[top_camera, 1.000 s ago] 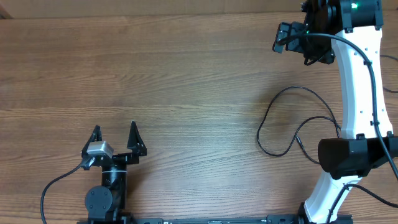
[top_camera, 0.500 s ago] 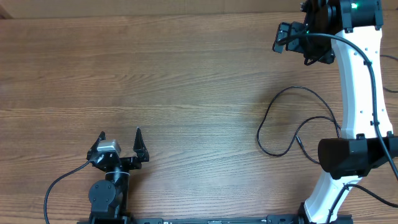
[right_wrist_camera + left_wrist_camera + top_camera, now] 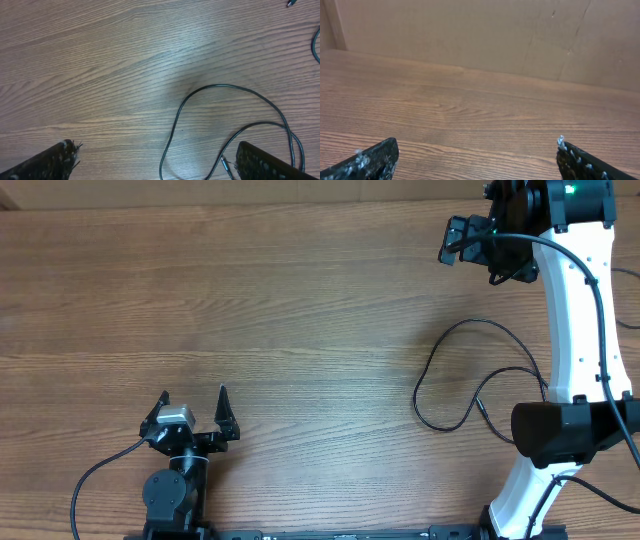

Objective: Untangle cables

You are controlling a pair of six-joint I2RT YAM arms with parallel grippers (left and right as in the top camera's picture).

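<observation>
One desk [image 3: 250, 300]; two robot arms, the left arm [image 3: 172, 485] and the right arm [image 3: 572, 330], each with one pair of jaws. Thin cables [image 3: 220, 85]: count unclear.

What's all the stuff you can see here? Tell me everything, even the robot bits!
table: one, brown wood, under everything.
wall: one, tan, behind the table's far edge.
cables: thin, black, in loose loops on the table's right side, running behind the right arm; count hard to tell.
plugs: two, small and dark, one among the loops, one beyond them.
right arm: one, white and black, right side.
left arm: one, black, bottom left.
left end effector: one, black, open, over bare table.
right end effector: one, black, open, above the loops.
</observation>
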